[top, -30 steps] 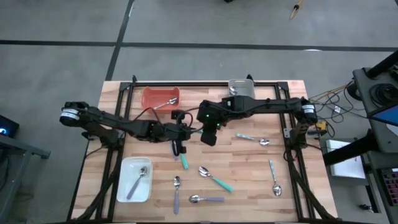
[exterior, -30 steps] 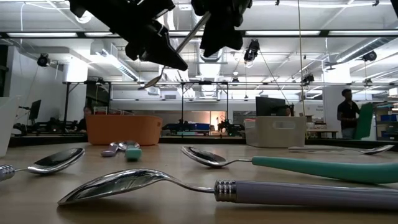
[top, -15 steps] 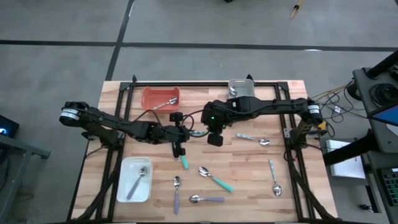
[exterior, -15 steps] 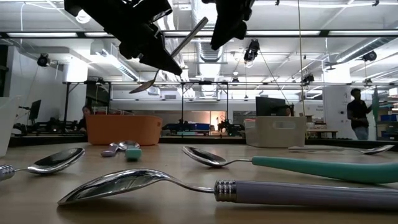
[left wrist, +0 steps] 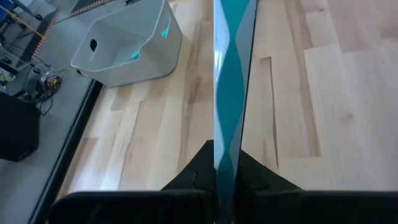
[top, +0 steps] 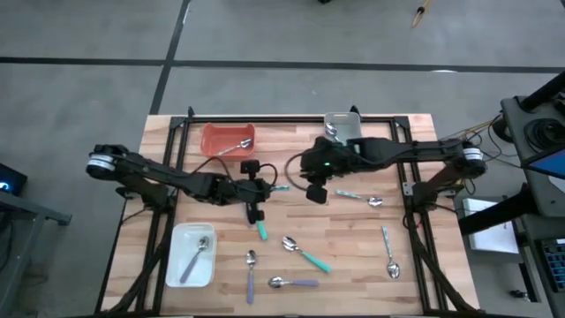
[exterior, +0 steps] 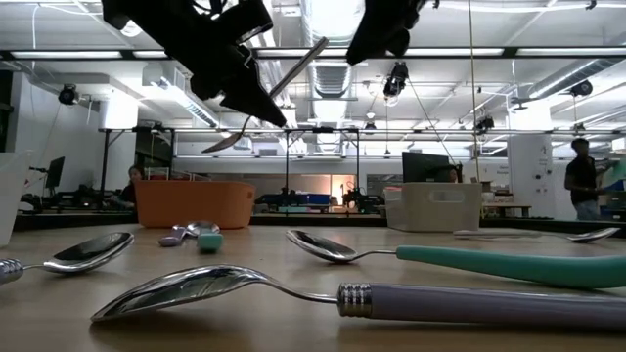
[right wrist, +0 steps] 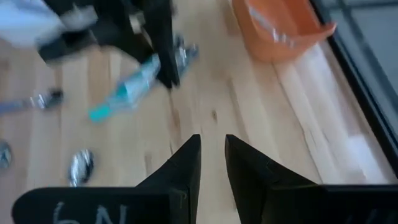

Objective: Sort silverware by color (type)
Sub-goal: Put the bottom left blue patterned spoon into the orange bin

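Your left gripper (top: 257,191) clamps a teal spoon (left wrist: 229,93) above mid-table — right gripper (top: 316,194) hangs close by, fingers slightly parted, empty.

table (top: 353,256): pale striped wood | trays: orange (top: 216,139), grey (top: 346,126), white (top: 181,256) | spoon handles: teal (top: 314,259), lavender (top: 305,283), pale blue (top: 385,237) | held spoon (left wrist: 229,81): teal handle | arms: black

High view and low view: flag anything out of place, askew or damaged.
Nothing looks spilled or damaged. One teal spoon hangs tilted above the table, clamped in the left gripper; the other loose spoons lie scattered at mixed angles on the wood.
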